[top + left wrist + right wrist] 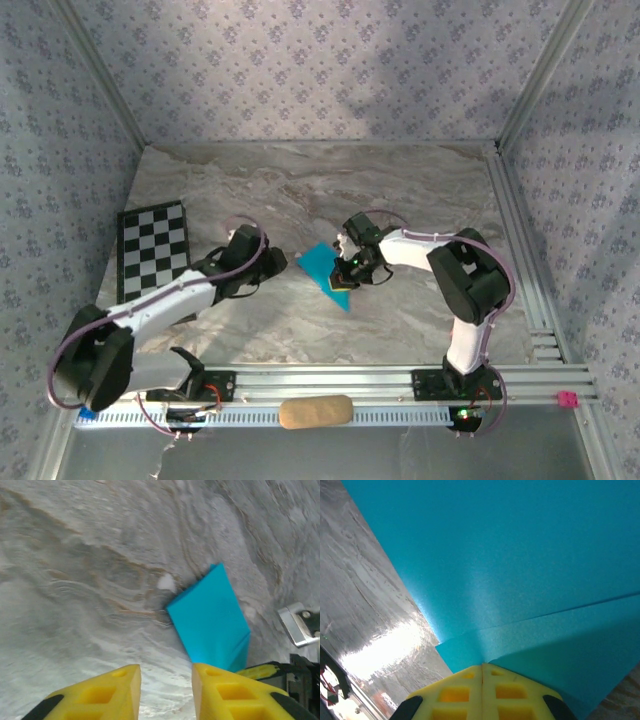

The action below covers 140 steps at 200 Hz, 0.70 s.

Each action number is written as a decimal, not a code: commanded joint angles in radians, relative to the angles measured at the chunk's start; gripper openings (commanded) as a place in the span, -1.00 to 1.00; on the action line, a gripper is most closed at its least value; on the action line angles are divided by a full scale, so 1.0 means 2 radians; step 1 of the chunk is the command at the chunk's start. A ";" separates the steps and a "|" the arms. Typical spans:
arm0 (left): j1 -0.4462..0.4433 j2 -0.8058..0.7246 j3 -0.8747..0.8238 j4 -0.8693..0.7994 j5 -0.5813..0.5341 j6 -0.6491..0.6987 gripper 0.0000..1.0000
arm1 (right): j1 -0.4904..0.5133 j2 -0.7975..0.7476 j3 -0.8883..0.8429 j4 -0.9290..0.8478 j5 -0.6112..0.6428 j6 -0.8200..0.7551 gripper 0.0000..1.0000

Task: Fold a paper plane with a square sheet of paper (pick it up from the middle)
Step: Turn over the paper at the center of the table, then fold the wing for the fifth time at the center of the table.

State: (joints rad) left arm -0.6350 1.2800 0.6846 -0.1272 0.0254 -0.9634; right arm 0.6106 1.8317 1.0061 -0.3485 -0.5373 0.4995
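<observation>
Fingers first: my right gripper (482,666) has its yellow jaws pressed flat together. The square sheet of paper (495,555) fans out straight from their tips, so I read this as a pinch on the sheet's near edge. A layer line runs across the turquoise from the tips toward the right, so the sheet is doubled there, no plain square. My left gripper (165,670) stands with a gap between its jaws, nothing in it, just short of the paper and not touching it.

The paper lies about mid-table between my two grippers, its sharpest corner toward the near edge.

Step in hand, by my judgement: setting a fold. To do it well:
- The right pinch holds the edge firm, no dragging.
- Layers get lined up before any pressing.
- The left comes down on the loose flap and runs along the crease, low and slow.

Thin paper will likely slide on this slick top, or buckle if pushed end-on.

Surface: table (300,190), grey-tan marbled, glossy, with glare. A checkered board (153,245) lies at the left side, well apart from the paper. A tan oblong block (315,411) sits by the near rail (380,380). Walls (300,60) of pale patterned paper close three sides, with metal framing in the corners.
</observation>
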 commanded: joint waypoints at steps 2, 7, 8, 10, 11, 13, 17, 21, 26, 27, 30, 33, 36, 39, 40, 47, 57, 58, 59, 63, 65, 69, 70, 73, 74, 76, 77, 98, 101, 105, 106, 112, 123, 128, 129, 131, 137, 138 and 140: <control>-0.001 0.041 0.032 0.053 0.074 0.002 -0.43 | 0.010 -0.002 -0.039 0.017 0.078 0.122 -0.91; -0.002 0.053 0.038 0.062 0.083 -0.001 -0.45 | 0.013 -0.007 -0.050 0.031 0.085 0.145 -0.91; -0.003 0.055 0.039 0.063 0.084 -0.002 -0.46 | 0.014 -0.008 -0.053 0.035 0.086 0.150 -0.91; -0.003 0.059 0.042 0.065 0.086 -0.003 -0.47 | 0.015 -0.011 -0.058 0.044 0.087 0.161 -0.91; -0.004 0.062 0.043 0.066 0.088 -0.004 -0.48 | 0.016 -0.012 -0.060 0.048 0.087 0.166 -0.91; -0.005 0.067 0.045 0.069 0.090 -0.005 -0.50 | 0.017 -0.015 -0.066 0.056 0.088 0.174 -0.91; -0.006 0.077 0.051 0.073 0.095 -0.009 -0.52 | 0.020 -0.019 -0.074 0.071 0.090 0.190 -0.91; -0.008 0.087 0.055 0.077 0.098 -0.013 -0.54 | 0.023 -0.023 -0.080 0.081 0.092 0.209 -0.90; -0.010 0.099 0.062 0.079 0.103 -0.017 -0.56 | 0.026 -0.026 -0.086 0.090 0.094 0.227 -0.90; -0.010 0.101 0.063 0.080 0.103 -0.018 -0.57 | 0.027 -0.026 -0.086 0.092 0.095 0.230 -0.90; -0.011 0.108 0.068 0.081 0.106 -0.020 -0.58 | 0.029 -0.027 -0.089 0.096 0.095 0.239 -0.91; -0.012 0.116 0.073 0.081 0.107 -0.022 -0.60 | 0.032 -0.028 -0.090 0.100 0.095 0.247 -0.91; -0.014 0.123 0.077 0.081 0.109 -0.025 -0.61 | 0.035 -0.028 -0.092 0.104 0.095 0.255 -0.92; -0.015 0.131 0.081 0.082 0.109 -0.028 -0.62 | 0.037 -0.030 -0.094 0.108 0.097 0.263 -0.92; -0.015 0.132 0.082 0.082 0.109 -0.028 -0.63 | 0.038 -0.030 -0.094 0.109 0.098 0.266 -0.92; -0.019 0.150 0.092 0.082 0.109 -0.031 -0.67 | 0.044 -0.033 -0.101 0.121 0.103 0.285 -0.92; -0.023 0.168 0.100 0.080 0.098 -0.042 -0.72 | 0.050 -0.037 -0.112 0.139 0.113 0.311 -0.93; -0.024 0.170 0.100 0.080 0.097 -0.043 -0.72 | 0.051 -0.037 -0.115 0.145 0.116 0.316 -0.93; -0.024 0.172 0.101 0.081 0.096 -0.044 -0.72 | 0.051 -0.037 -0.115 0.145 0.116 0.316 -0.93; -0.026 0.178 0.100 0.086 0.091 -0.048 -0.72 | 0.053 -0.040 -0.123 0.160 0.120 0.330 -0.93; -0.026 0.180 0.100 0.090 0.088 -0.050 -0.72 | 0.053 -0.042 -0.127 0.166 0.121 0.334 -0.93; -0.028 0.186 0.100 0.098 0.087 -0.054 -0.72 | 0.053 -0.043 -0.131 0.174 0.122 0.340 -0.93; -0.028 0.188 0.099 0.101 0.086 -0.054 -0.72 | 0.053 -0.043 -0.132 0.176 0.122 0.343 -0.93; -0.028 0.192 0.099 0.108 0.087 -0.055 -0.71 | 0.053 -0.046 -0.136 0.183 0.122 0.347 -0.93; -0.029 0.192 0.099 0.110 0.088 -0.055 -0.71 | 0.053 -0.046 -0.137 0.184 0.122 0.349 -0.93; -0.029 0.196 0.100 0.114 0.090 -0.056 -0.71 | 0.053 -0.048 -0.139 0.189 0.122 0.351 -0.93; -0.029 0.197 0.100 0.116 0.090 -0.056 -0.71 | 0.053 -0.049 -0.141 0.192 0.122 0.353 -0.93; -0.030 0.232 0.117 0.136 0.108 -0.057 -0.72 | 0.055 -0.062 -0.154 0.202 0.133 0.361 -0.93; -0.030 0.236 0.120 0.133 0.108 -0.056 -0.72 | 0.055 -0.064 -0.156 0.204 0.134 0.361 -0.93; -0.030 0.241 0.124 0.129 0.107 -0.053 -0.74 | 0.055 -0.065 -0.157 0.206 0.135 0.362 -0.93; -0.030 0.243 0.125 0.128 0.106 -0.052 -0.74 | 0.055 -0.066 -0.158 0.208 0.135 0.363 -0.93; -0.030 0.250 0.129 0.115 0.097 -0.049 -0.76 | 0.056 -0.067 -0.160 0.212 0.134 0.364 -0.93; -0.029 0.260 0.132 0.099 0.083 -0.050 -0.79 | 0.064 -0.072 -0.163 0.222 0.139 0.362 -0.93; -0.028 0.265 0.130 0.103 0.084 -0.049 -0.80 | 0.071 -0.076 -0.161 0.224 0.145 0.358 -0.93; -0.028 0.266 0.130 0.104 0.084 -0.049 -0.80 | 0.073 -0.077 -0.161 0.223 0.148 0.357 -0.93; -0.027 0.267 0.129 0.106 0.085 -0.050 -0.80 | 0.077 -0.078 -0.160 0.222 0.151 0.355 -0.92; -0.027 0.271 0.127 0.111 0.086 -0.051 -0.80 | 0.086 -0.085 -0.155 0.213 0.164 0.347 -0.90; -0.027 0.271 0.126 0.111 0.086 -0.052 -0.80 | 0.088 -0.085 -0.154 0.211 0.166 0.346 -0.90; -0.027 0.273 0.126 0.112 0.086 -0.052 -0.80 | 0.090 -0.088 -0.152 0.207 0.169 0.342 -0.88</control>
State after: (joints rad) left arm -0.6922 1.7947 0.9222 0.0849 0.2092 -1.0603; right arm 0.7395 1.6791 0.7151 0.1368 -0.3225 1.1793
